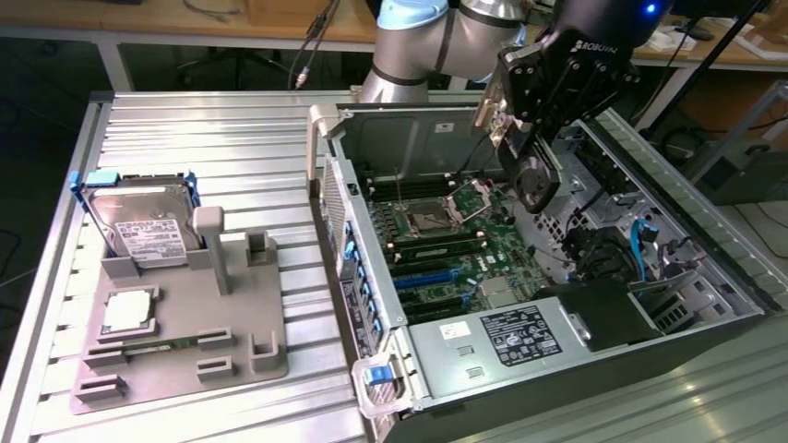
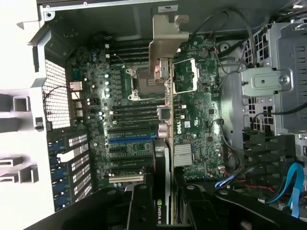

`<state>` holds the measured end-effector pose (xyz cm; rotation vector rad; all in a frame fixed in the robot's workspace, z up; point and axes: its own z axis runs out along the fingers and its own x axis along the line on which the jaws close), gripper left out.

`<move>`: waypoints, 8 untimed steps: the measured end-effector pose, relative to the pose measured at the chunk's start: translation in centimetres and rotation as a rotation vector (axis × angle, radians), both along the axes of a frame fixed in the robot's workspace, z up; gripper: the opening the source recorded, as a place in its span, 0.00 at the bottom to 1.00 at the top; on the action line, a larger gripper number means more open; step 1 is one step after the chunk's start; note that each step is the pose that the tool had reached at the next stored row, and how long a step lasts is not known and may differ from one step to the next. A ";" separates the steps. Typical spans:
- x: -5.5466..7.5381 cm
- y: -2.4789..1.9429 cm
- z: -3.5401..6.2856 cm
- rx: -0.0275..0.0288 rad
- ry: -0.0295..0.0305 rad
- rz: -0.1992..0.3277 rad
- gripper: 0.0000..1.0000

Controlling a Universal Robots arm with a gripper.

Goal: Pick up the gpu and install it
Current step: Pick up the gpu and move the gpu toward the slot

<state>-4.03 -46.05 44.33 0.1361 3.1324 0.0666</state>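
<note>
Exterior view
Step in hand: carrying; the gpu point(image 1: 537, 183) was lifted but not seated.
Jaws: drawn in narrow, the gripper point(image 1: 530, 138) clamping the gpu by its faces.
Gpu position: hung on edge above the open case point(image 1: 407, 129), over the far part of the motherboard point(image 1: 459, 247), touching neither.
Bracket point(image 1: 492, 114): pale strip on the card's far end.
Exterior view's left: hard drive point(image 1: 142, 226) stood in the grey fixture point(image 1: 185, 365), well apart.

Wrist view
Gripper point(image 2: 164, 208): dark fingers point(image 2: 141, 206) flanked the card.
Gpu point(image 2: 165, 143): seen edge-on, its bracket point(image 2: 165, 43) at the far end.
Below it: motherboard point(image 2: 194, 120), the blue slot point(image 2: 132, 140) off to one side.
Next move's demands, as judged: card edge lined up with a slot and bracket with the case's rear wall before any pressing down.
</note>
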 end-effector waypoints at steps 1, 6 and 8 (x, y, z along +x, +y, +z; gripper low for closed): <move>0.0 0.00 0.00 0.0000 0.0000 0.000 0.27; 0.1 0.00 0.00 0.0001 0.0000 0.000 0.27; 0.2 0.00 0.00 0.0000 -0.0001 0.000 0.27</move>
